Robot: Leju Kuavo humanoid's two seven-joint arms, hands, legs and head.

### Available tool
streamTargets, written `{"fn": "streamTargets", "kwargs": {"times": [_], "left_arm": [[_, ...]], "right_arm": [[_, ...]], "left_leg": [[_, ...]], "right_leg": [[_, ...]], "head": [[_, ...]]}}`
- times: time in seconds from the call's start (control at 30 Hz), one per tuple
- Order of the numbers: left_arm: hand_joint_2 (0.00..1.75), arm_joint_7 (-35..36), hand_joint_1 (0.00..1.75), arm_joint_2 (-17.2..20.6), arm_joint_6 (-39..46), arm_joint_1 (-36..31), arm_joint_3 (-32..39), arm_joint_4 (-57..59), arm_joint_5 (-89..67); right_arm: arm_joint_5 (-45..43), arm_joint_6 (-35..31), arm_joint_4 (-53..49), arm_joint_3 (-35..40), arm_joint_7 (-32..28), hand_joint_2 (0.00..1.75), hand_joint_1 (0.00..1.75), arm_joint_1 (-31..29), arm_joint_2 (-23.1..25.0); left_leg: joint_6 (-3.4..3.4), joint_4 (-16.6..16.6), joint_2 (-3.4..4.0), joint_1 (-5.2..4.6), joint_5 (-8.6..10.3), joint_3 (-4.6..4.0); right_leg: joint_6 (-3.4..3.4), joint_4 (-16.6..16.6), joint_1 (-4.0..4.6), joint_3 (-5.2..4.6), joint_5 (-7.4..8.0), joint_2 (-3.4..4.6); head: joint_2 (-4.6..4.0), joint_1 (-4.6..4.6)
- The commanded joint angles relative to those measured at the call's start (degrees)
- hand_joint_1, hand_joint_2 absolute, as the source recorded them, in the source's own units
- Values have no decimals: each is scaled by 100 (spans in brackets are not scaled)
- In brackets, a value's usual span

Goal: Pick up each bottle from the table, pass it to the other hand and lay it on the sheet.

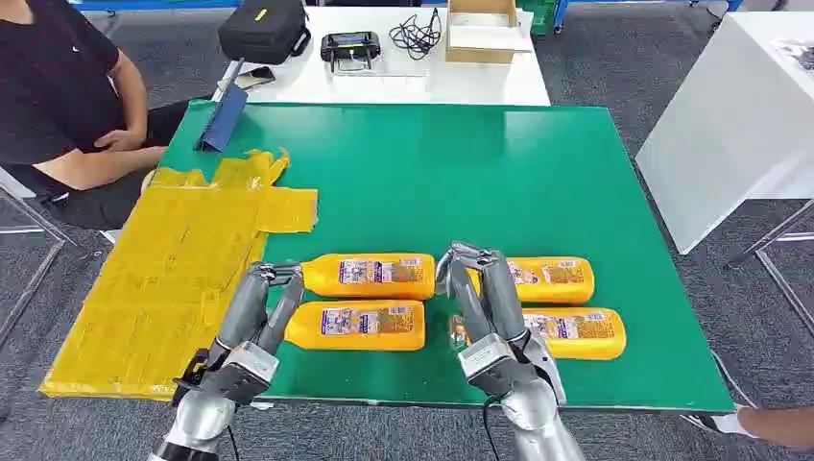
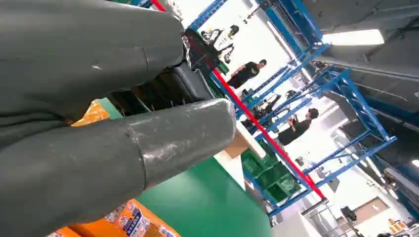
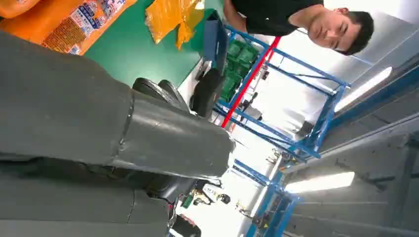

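Several yellow-orange bottles lie on their sides near the front of the green table (image 1: 451,173): two at the left, one behind (image 1: 370,276) the other (image 1: 357,326), and two at the right, far (image 1: 549,279) and near (image 1: 574,333). The yellow sheet (image 1: 178,274) covers the table's left part. My left hand (image 1: 259,312) is raised, fingers closed, just left of the left pair's caps, holding nothing. My right hand (image 1: 485,298) stands closed between the two pairs, in front of the right bottles' necks. A bottle's label (image 2: 136,222) shows beyond the left thumb (image 2: 148,143), and another bottle (image 3: 64,22) beyond the right thumb (image 3: 148,133).
A person in black (image 1: 67,96) sits at the table's far left corner, near a blue folder (image 1: 223,120). A white table (image 1: 384,58) behind holds a black bag, a controller, cables and a cardboard box. Another white table (image 1: 739,115) stands to the right.
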Motion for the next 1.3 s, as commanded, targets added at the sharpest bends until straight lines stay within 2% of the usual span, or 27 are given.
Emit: {"fn": "streamTargets", "kwargs": {"times": [0.03, 0.1, 0.17, 0.2, 0.23, 0.27, 0.4, 0.5, 0.63, 0.7, 0.77, 1.13, 1.17, 1.2, 1.27, 1.3], "left_arm": [[0, -573, 175, -1219, -574, 947, 556, 712, 2682], [0, -573, 175, -1087, -453, 1004, 335, 633, 2753], [0, -573, 175, -1079, -123, 842, 407, 947, 2765], [0, -573, 175, -1058, -78, 758, 438, 1057, 2783], [0, -573, 175, -1059, -45, 692, 509, 1128, 2805], [0, -573, 0, -982, 260, 674, 373, 1117, 2493], [0, -573, 0, -888, 1134, 680, -57, 1168, 2266], [0, -573, 0, -911, 1546, 681, -142, 1272, 2166], [0, -573, 0, -901, 1406, 642, -180, 1469, 2244], [0, -573, 0, -873, 835, 565, -141, 1650, 2626], [0, -573, 0, -845, 595, 693, -72, 1055, 2606], [0, -573, 0, -845, 595, 693, -72, 1055, 2606], [0, -573, 0, -796, 937, 764, -158, 755, 2243], [0, -573, 0, -720, 1285, 764, -273, 668, 2075], [0, -573, 0, -749, 796, 799, -128, 761, 2686], [0, -573, 0, -772, 880, 821, -62, 723, 2534]], "right_arm": [[-1807, 200, -837, -470, -743, 0, 175, 2261, -305], [-1927, 125, -915, -348, -743, 0, 175, 2327, -421], [-1976, 126, -851, -283, -743, 0, 175, 2169, -402], [-1940, 88, -816, -255, -743, 0, 175, 2109, -390], [-1923, 61, -800, -214, -743, 0, 175, 2061, -384], [-1817, -128, -752, -164, -743, 0, 0, 2043, -370], [-1805, -451, -669, -6, -743, 0, 0, 2032, -405], [-1908, -279, -674, 79, -743, 0, 0, 2050, -388], [-1880, -305, -607, 119, -743, 0, 0, 2054, -373], [-1922, -234, -563, 128, -743, 0, 0, 2006, -377], [-1922, -117, -472, 151, -743, 0, 0, 1937, -336], [-1922, -117, -472, 151, -743, 0, 0, 1937, -336], [-1881, -118, -433, 190, -743, 0, 0, 1933, -320], [-1859, -91, -348, 215, -743, 175, 0, 1923, -325], [-1629, -59, 267, 314, -743, 175, 0, 1809, -222], [-1469, -250, 526, 411, -743, 175, 0, 1741, -195]], "left_leg": [[11, -53, -41, 6, 1, 64], [13, -57, -58, 2, -3, 74], [21, -21, -67, 2, -31, 57], [20, -12, -33, -3, -28, 29], [22, -17, -19, -4, -32, 32], [19, -11, -8, -4, -28, -2], [28, -14, -20, -2, -33, 20], [26, -15, -19, -3, -34, 25], [26, -14, -14, -3, -35, 33], [25, -14, -16, -4, -34, 35], [25, -11, -7, -2, -35, 30], [26, -15, -5, 1, -36, 38], [24, -9, -5, -2, -36, 30], [25, -14, -5, 0, -36, 36], [24, -11, -2, 2, -37, 33], [23, -13, 3, 3, -35, 33]], "right_leg": [[5, -57, 7, 80, -10, -43], [7, -60, 5, 90, -20, -59], [21, -31, 7, 82, -52, -67], [16, -15, 0, 42, -34, -31], [16, -19, 0, 45, -33, -20], [12, -13, -3, 12, -23, -15], [10, -25, 0, 37, -24, -28], [10, -24, -2, 40, -25, -28], [10, -21, -1, 44, -26, -23], [11, -20, -3, 45, -26, -24], [11, -18, 0, 39, -24, -15], [9, -23, 4, 50, -23, -13], [10, -16, 1, 41, -24, -14], [9, -22, 3, 49, -24, -14], [9, -20, 4, 45, -23, -11], [9, -21, 4, 43, -20, -5]], "head": [[0, 0], [0, -4], [0, 11], [0, 4], [0, -2], [0, -2], [0, 2], [0, 2], [0, 0], [0, 0], [0, 0], [0, 0], [0, 0], [0, 0], [0, 0], [0, 0]]}}
